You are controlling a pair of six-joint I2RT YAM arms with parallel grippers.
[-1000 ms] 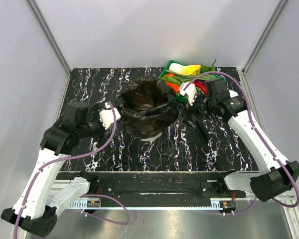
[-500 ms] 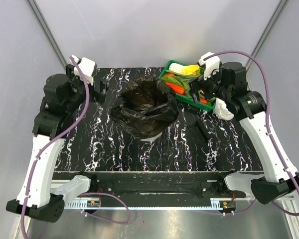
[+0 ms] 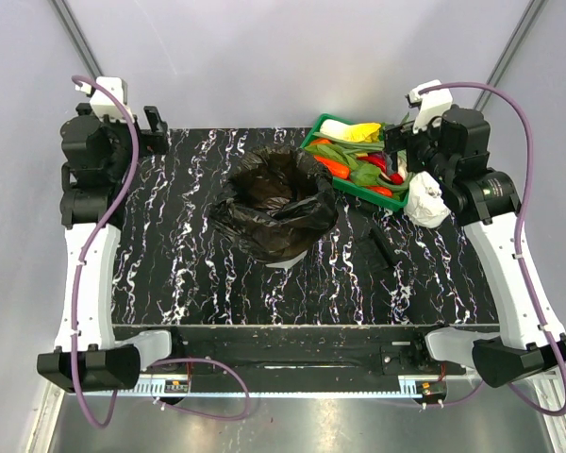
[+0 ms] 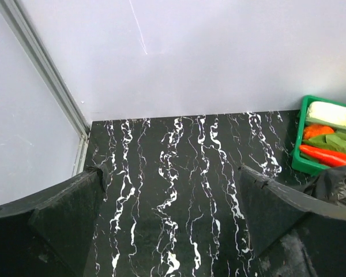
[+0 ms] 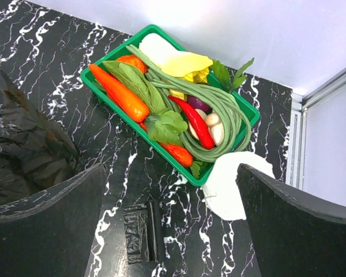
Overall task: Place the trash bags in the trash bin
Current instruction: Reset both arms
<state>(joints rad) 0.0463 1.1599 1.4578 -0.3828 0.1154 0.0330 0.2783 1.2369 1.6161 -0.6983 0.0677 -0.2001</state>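
Overhead, my left gripper [image 3: 160, 127] hangs above the far left corner of the table [image 3: 198, 274], jaws spread wide, nothing between them. From the left wrist, its two dark fingers [image 4: 63, 225] frame the black, white-veined table top. The green tray [image 4: 299, 156] and an edge of the spread trash bag [image 4: 340, 187] show at the right border of that view.

My right gripper [image 3: 396, 149] hangs above the far right corner, over the green tray, likewise wide apart and empty. From the right wrist, its fingers [image 5: 46, 225] stand either side of the scene below, touching none of it.

Trash bin [image 3: 281, 263]: upright at mid-table, somewhat nearer the far edge than the near one. The spread trash bag sits in its mouth. The crinkled black film drapes over the rim all round and hides most of the wall.

Folded bundle [image 5: 141, 231]: a second black bag, flat on the table between the bin and the right edge, nearer me than the tray and apart from both.

Green tray: set askew in the far right corner, holding an orange carrot [image 5: 118, 95], a red chilli [image 5: 196, 124], long green beans [image 5: 233, 118] and leaves. A white crumpled object [image 5: 233, 184] lies against the tray's near right corner.
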